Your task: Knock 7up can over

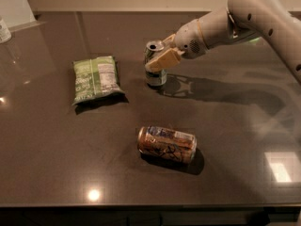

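The 7up can (154, 77) stands upright on the dark tabletop (225, 126), slightly behind the middle, with its silver top and pull-tab hole showing. My gripper (162, 58) comes in from the right on the pale arm (221, 25) and lies across the upper part of the can, touching its front and right side. The gripper hides the middle of the can's label.
A green snack bag (95, 79) lies flat to the left of the can. An orange-brown patterned can (167, 144) lies on its side nearer the front edge. A clear bottle (3, 29) stands at the far left back corner.
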Controlling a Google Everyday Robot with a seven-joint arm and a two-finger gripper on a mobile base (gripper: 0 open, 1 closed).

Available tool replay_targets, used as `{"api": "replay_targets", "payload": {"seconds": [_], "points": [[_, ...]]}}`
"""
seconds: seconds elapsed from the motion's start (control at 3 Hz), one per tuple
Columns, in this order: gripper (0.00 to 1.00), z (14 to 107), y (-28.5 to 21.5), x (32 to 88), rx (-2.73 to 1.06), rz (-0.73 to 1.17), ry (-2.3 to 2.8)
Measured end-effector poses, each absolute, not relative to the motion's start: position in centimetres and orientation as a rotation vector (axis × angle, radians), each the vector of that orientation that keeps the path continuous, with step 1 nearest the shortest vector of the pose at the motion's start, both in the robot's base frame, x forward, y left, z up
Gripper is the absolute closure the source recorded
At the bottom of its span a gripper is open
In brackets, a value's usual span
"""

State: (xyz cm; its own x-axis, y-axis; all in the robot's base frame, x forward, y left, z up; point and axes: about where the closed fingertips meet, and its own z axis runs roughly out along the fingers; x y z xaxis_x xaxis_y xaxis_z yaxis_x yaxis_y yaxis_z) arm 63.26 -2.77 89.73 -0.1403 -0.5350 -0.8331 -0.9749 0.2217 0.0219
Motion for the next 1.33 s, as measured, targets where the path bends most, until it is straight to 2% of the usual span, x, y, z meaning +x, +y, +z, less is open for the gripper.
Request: {"api": "replay_targets", "payload": {"seconds": [0.33, 0.67, 1.33], "points": [[0.95, 91.6, -2.8, 62.7, -1.491, 0.717, 1.831], [1.00, 92.4, -3.8, 61.6, -1.636, 0.609, 1.924], [1.00, 92.9, -7.6, 59.0, -1.917, 0.313, 2.060]]}}
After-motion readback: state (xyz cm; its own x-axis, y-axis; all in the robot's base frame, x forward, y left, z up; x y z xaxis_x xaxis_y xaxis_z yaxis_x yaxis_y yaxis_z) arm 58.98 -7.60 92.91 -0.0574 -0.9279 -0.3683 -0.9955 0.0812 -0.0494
